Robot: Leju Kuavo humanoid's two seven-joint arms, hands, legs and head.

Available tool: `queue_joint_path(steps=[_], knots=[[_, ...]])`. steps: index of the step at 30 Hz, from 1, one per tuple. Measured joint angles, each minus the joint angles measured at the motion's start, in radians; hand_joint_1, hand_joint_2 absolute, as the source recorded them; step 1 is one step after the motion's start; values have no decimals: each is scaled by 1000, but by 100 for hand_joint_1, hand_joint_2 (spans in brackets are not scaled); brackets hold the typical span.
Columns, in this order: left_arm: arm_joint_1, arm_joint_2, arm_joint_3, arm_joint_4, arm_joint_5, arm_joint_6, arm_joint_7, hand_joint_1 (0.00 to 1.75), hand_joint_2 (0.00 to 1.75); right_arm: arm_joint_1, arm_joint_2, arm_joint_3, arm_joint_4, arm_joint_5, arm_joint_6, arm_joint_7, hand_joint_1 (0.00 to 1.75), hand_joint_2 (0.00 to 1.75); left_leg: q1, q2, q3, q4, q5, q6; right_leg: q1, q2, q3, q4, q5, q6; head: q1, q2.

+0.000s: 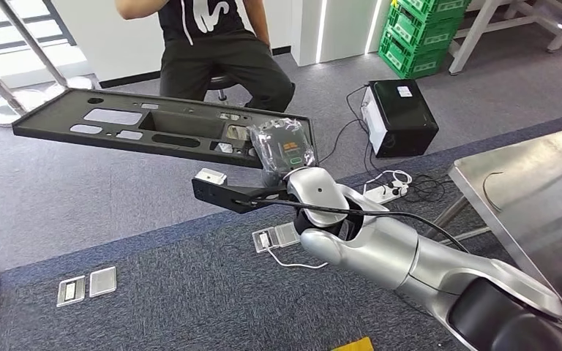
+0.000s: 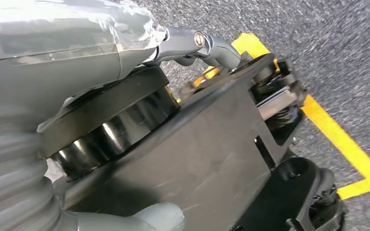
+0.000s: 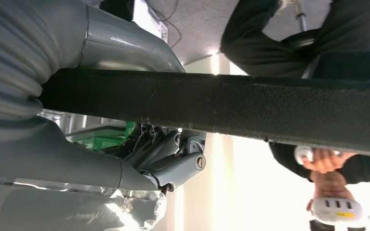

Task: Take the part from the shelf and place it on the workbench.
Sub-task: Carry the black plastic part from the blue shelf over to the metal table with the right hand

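Note:
The part (image 1: 117, 128) is a long black panel with several cutouts, hanging level above the carpet in the head view. My right hand (image 1: 282, 150), wrapped in clear plastic, grips its right end, with the silver arm reaching in from the lower right. In the right wrist view the panel's edge (image 3: 270, 106) runs across the picture, and my right hand's thumb and fingers (image 3: 168, 159) lie on opposite sides of it. My left hand (image 2: 67, 43) hangs over the floor, a finger (image 2: 197, 41) stretched out with nothing in it. The steel workbench (image 1: 527, 172) stands to the right.
A person (image 1: 212, 51) sits on a stool just behind the panel, holding a white controller (image 3: 337, 209). A black box (image 1: 402, 117) and a power strip (image 1: 384, 191) with cables lie on the floor near the workbench. Green crates (image 1: 417, 33) are stacked behind.

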Motion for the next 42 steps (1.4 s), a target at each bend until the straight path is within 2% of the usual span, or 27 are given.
queue_joint_path(steps=[2,3,4,6,8,9,11,12,13,14,16,18,19,20,22,23,25,27,28,29,30,32,33,35,37,41,42], knots=[[1,0,0,0,0,0,0,0,175,0,0,0,0,0,0,0,175,175,7,-23,51,-125,57,0,0,18,-4,11,-4,7,-6,0],[2,0,0,0,1,0,0,0,175,-1,0,0,0,0,0,0,175,175,10,-34,64,-163,67,3,1,25,-9,15,-5,11,-7,0],[3,0,0,0,1,-1,1,0,175,-1,0,0,0,0,0,0,175,175,10,-42,68,-179,66,7,1,32,-14,18,-4,16,-6,0],[2,-1,0,-1,1,-3,2,0,175,0,-1,0,0,0,-1,-1,175,175,8,-35,69,-186,67,19,0,41,-21,19,-2,26,-2,0],[1,-2,0,-1,1,-4,8,0,175,0,-3,-1,0,0,-2,-1,175,175,9,-24,73,-195,72,31,-1,21,-32,44,-18,37,5,0],[1,-3,0,-1,-1,-5,13,0,175,0,-4,-2,0,-1,-3,-1,175,175,11,-17,75,-199,74,36,-1,3,-49,82,-40,42,11,0],[0,-3,0,-1,-5,-7,28,0,175,6,-4,-3,0,-5,-8,-1,175,175,9,-5,76,-200,74,42,-5,-26,-109,206,-95,52,24,0],[0,-3,0,-1,-6,-8,37,0,175,13,-4,-3,0,-8,-11,0,175,175,9,1,77,-200,73,43,-7,-31,-137,261,-113,54,28,0],[-2,-3,0,-1,-8,-9,46,0,175,21,-4,-2,0,-11,-14,0,175,175,8,6,78,-200,72,43,-10,-33,-152,290,-115,56,32,0],[-3,-3,0,-1,-8,-10,53,0,175,29,-4,-2,0,-15,-17,1,175,175,8,11,80,-200,70,43,-11,-34,-148,278,-98,55,37,0],[-4,-3,0,-1,-7,-10,60,0,175,38,-4,-2,-1,-19,-23,1,175,175,8,20,85,-200,65,39,-9,-50,-89,156,-34,49,48,0],[-3,-3,0,0,-7,-10,61,0,175,40,-3,-2,-2,-21,-30,1,175,175,2,28,88,-200,60,32,1,-77,-35,41,3,39,54,0],[-2,-3,0,0,-7,-9,60,0,175,42,-2,-2,-2,-22,-33,1,175,175,0,31,89,-201,59,28,6,-85,-26,18,5,35,55,0],[-2,-3,0,0,-9,-9,57,0,175,44,-1,-2,-3,-21,-34,1,175,175,-2,36,90,-203,58,23,10,-83,-25,13,2,31,53,0],[-2,-2,0,0,-11,-9,51,0,175,50,-1,-2,-3,-20,-35,1,175,175,-3,41,95,-201,51,13,5,-70,-21,6,4,21,48,0],[-2,-2,0,1,-12,-9,48,0,175,52,0,-2,-3,-19,-35,1,175,175,-2,36,91,-185,38,9,2,-65,-18,1,6,15,44,0],[-2,-1,0,1,-12,-11,38,0,175,54,5,-2,-3,-17,-35,0,175,175,-2,16,55,-93,-16,4,-1,-54,-12,-5,7,3,30,0],[-5,-1,0,1,-11,-11,32,0,175,57,10,-2,-3,-16,-35,0,175,175,-4,5,-6,39,-72,1,2,-41,-9,-5,5,-3,15,0],[-6,-1,0,1,-11,-11,31,0,175,59,12,-2,-3,-16,-35,-1,175,175,-5,4,-25,79,-79,0,3,-33,-7,-4,5,-4,10,0],[-7,-1,0,1,-9,-11,31,0,175,60,13,-2,-3,-16,-35,-2,175,175,-4,3,-28,82,-66,-1,4,-25,-5,-4,4,-4,6,0],[-6,-1,0,1,-8,-11,30,0,175,60,15,-2,-3,-16,-35,-2,175,175,-3,2,-15,48,-34,-1,4,-15,-4,-3,4,-4,3,0],[-3,-1,0,1,-4,-11,29,0,175,60,18,-3,-2,-15,-35,-4,175,175,4,-17,32,-82,41,0,4,2,-5,3,1,0,-3,0],[-2,-2,0,2,-3,-11,27,0,175,59,20,-3,-2,-15,-36,-5,175,175,7,-30,50,-137,64,3,5,10,-9,8,0,3,-6,0],[-1,-2,0,2,1,-11,22,0,175,58,24,-4,-1,-14,-36,-8,175,175,9,-48,60,-186,74,12,5,22,-20,13,3,14,-4,0],[-1,-2,0,2,4,-11,20,0,175,58,25,-4,1,-14,-36,-11,175,175,4,-43,59,-190,74,20,3,28,-24,11,6,22,-1,0],[-1,-3,0,1,6,-11,19,0,175,58,25,-5,1,-14,-36,-14,175,175,5,-39,61,-194,77,26,4,33,-24,11,7,27,-2,0],[0,-4,0,1,8,-11,19,0,175,56,25,-7,2,-13,-36,-15,175,175,7,-32,64,-198,79,32,2,19,-46,60,-21,33,4,0]])
